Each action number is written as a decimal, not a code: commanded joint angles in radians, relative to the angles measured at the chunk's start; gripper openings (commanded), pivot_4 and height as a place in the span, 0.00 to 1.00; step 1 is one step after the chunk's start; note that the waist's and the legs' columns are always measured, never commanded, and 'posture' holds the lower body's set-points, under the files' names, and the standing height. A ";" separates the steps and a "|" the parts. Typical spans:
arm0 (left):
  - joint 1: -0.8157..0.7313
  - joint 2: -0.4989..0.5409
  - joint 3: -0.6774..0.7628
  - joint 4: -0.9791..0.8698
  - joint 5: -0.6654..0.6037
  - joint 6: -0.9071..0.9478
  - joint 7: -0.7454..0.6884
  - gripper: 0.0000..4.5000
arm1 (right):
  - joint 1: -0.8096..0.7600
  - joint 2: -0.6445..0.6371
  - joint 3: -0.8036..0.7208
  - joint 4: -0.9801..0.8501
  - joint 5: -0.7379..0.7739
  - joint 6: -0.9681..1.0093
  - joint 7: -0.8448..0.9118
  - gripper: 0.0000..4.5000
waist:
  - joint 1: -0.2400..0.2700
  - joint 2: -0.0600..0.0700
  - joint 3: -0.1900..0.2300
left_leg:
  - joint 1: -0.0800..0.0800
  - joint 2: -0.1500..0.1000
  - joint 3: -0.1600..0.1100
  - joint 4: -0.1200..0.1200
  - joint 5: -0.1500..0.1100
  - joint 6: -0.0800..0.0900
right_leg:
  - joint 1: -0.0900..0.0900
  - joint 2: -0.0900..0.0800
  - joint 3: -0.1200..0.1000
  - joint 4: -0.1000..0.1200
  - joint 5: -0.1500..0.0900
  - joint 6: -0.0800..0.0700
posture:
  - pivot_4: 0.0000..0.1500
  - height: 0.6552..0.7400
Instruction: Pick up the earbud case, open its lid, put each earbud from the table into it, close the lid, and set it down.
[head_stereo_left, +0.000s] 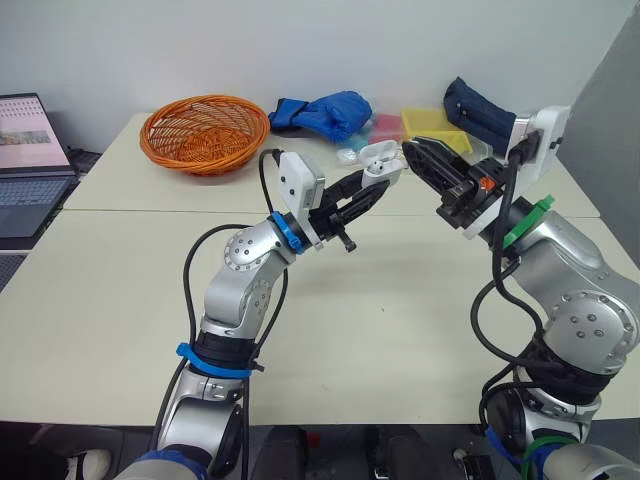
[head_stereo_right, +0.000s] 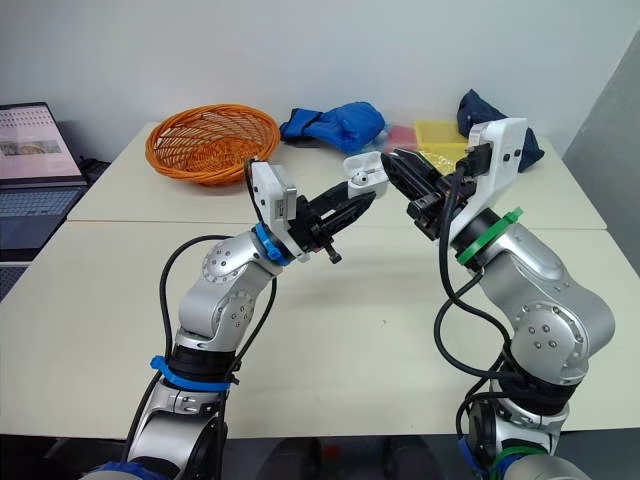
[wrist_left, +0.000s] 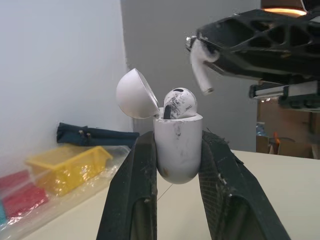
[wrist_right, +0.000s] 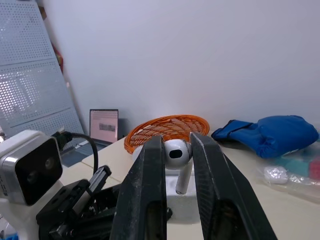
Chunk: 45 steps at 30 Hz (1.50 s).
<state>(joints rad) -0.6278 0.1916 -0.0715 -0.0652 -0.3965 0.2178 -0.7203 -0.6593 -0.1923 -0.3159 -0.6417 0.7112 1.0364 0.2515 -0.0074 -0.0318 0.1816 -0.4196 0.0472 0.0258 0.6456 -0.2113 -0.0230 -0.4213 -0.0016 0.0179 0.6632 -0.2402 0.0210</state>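
Observation:
My left gripper (head_stereo_left: 380, 182) is raised over the middle of the table and shut on the white earbud case (wrist_left: 178, 145), which stands upright. Its lid (wrist_left: 135, 95) is swung open, and one earbud (wrist_left: 179, 103) sits in the case. My right gripper (head_stereo_left: 412, 153) is shut on the second white earbud (wrist_right: 177, 152), stem pointing down. That earbud (wrist_left: 201, 70) hangs just above the open case and slightly to its right, not touching it.
At the back of the table are an orange wicker basket (head_stereo_left: 205, 130), a blue cloth bundle (head_stereo_left: 325, 112), a yellow box (head_stereo_left: 432, 122) in clear plastic and a dark blue pouch (head_stereo_left: 478, 112). A laptop (head_stereo_left: 25, 150) sits on the far left.

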 joint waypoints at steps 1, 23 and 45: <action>-0.012 0.000 0.007 -0.037 -0.022 0.002 -0.006 0.17 | -0.024 -0.021 0.028 -0.004 0.002 -0.058 -0.015 0.08 | -0.001 0.000 0.000 | 0.000 0.000 0.000 0.000 0.000 0.000 | 0.000 0.000 0.000 0.000 0.000 0.000 | 1.00 1.00; -0.012 -0.001 0.011 -0.070 -0.040 0.029 0.017 0.17 | 0.038 -0.065 0.165 0.097 -0.079 -0.270 -0.016 0.08 | -0.003 0.000 0.000 | 0.000 0.000 0.001 0.000 0.000 0.000 | 0.000 0.000 0.001 -0.001 0.000 0.000 | 1.00 1.00; -0.027 -0.007 0.016 -0.066 -0.048 0.036 0.012 0.17 | 0.089 -0.099 0.212 0.101 -0.086 -0.296 -0.009 0.08 | -0.002 0.000 0.000 | 0.000 0.000 0.001 -0.001 0.000 0.000 | 0.000 0.000 0.000 -0.001 0.000 0.000 | 1.00 1.00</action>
<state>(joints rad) -0.6264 0.1928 -0.0738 -0.0861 -0.4225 0.2763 -0.7089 -0.5692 -0.2821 -0.0979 -0.5202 0.6209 0.7409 0.2454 -0.0098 -0.0318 0.1816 -0.4198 0.0473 0.0263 0.6450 -0.2113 -0.0230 -0.4215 -0.0016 0.0182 0.6622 -0.2404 0.0210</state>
